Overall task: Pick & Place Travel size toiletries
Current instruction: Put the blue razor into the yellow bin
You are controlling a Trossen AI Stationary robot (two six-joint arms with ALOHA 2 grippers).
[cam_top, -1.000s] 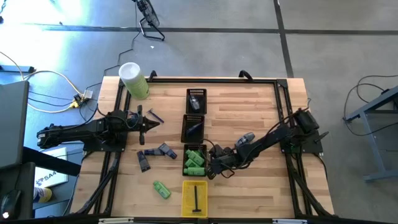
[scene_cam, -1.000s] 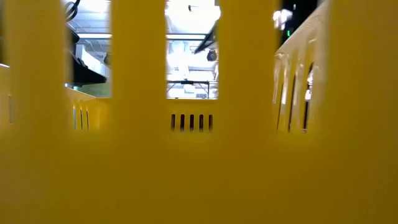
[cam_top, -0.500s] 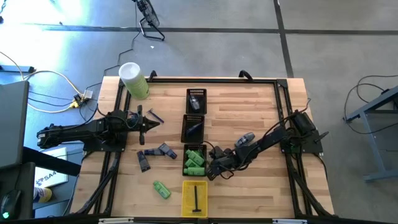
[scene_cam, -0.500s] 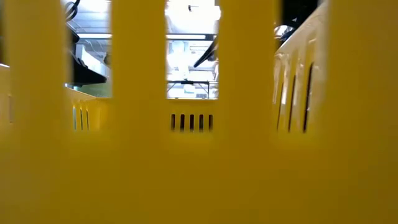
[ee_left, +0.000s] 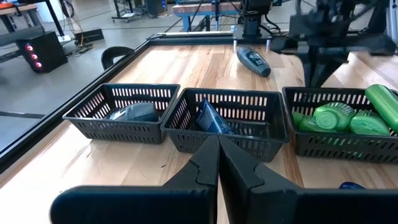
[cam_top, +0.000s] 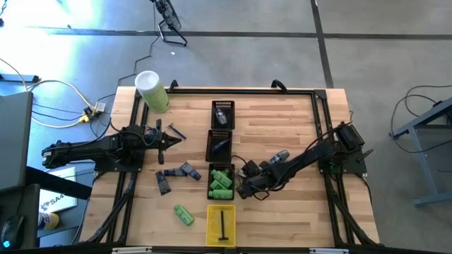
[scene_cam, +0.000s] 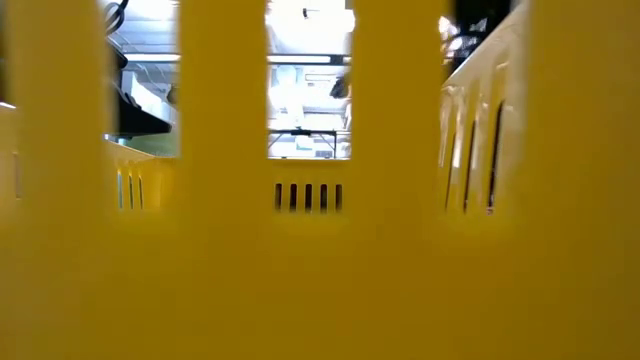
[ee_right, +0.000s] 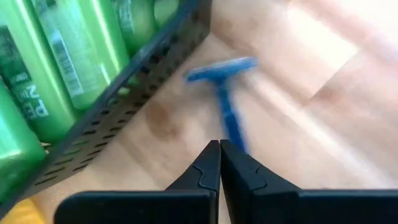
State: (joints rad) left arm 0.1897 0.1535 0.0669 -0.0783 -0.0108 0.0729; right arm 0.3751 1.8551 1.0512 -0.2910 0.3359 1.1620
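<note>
Right pincer (ee_right: 219, 149) pressed together | blue razor (ee_right: 227, 99) ahead | black tray (ee_right: 124, 112) of green bottles (ee_right: 59, 56) beside

Even, bright overhead light; glare whitens the floor (cam_top: 42, 28) at far left (the razor (ee_right: 227, 102) smears with motion blur).

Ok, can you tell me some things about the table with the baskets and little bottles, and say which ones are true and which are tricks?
1. The green bottles sit in a black basket. True.
2. The yellow tray is empty. False: a dark stick lies in it.
3. One green bottle lies alone on the wooden table. True.
4. The right gripper is wide open. False: its fingers are shut together, with a blue razor on the table in front of it.
5. The left gripper holds a bottle. False: it is shut and holds nothing.
</note>
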